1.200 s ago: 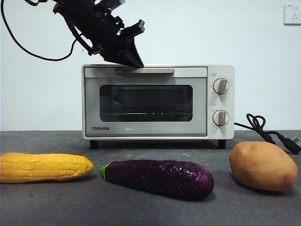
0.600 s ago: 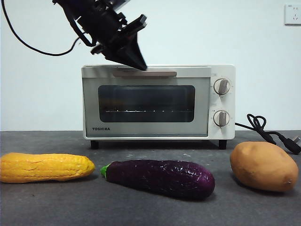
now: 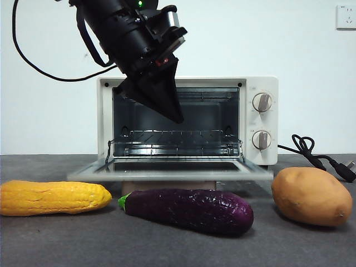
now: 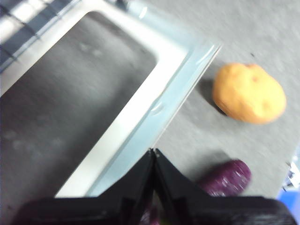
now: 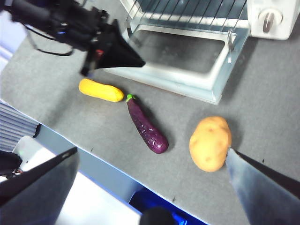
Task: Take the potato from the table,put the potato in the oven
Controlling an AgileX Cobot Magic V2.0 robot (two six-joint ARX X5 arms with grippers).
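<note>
Nearest the front edge of the counter (image 3: 67,239) lie corn (image 3: 53,197), aubergine (image 3: 186,209) and, at the far end of that row, the potato (image 3: 311,196), untouched. Right claw (image 5: 150,180) hangs high above it, jaws spread wide. Judgement: lower straight over the potato and close across its short axis; the smooth skin may slip. Behind the row, the oven (image 3: 261,119) door (image 3: 167,173) lies flat open. Left claw (image 3: 177,118), pressed together and holding nothing, sits over the door; it should clear the opening first.

Lab test bench: bare white wall (image 3: 311,83), staged oven (image 3: 261,119), vegetables.
</note>
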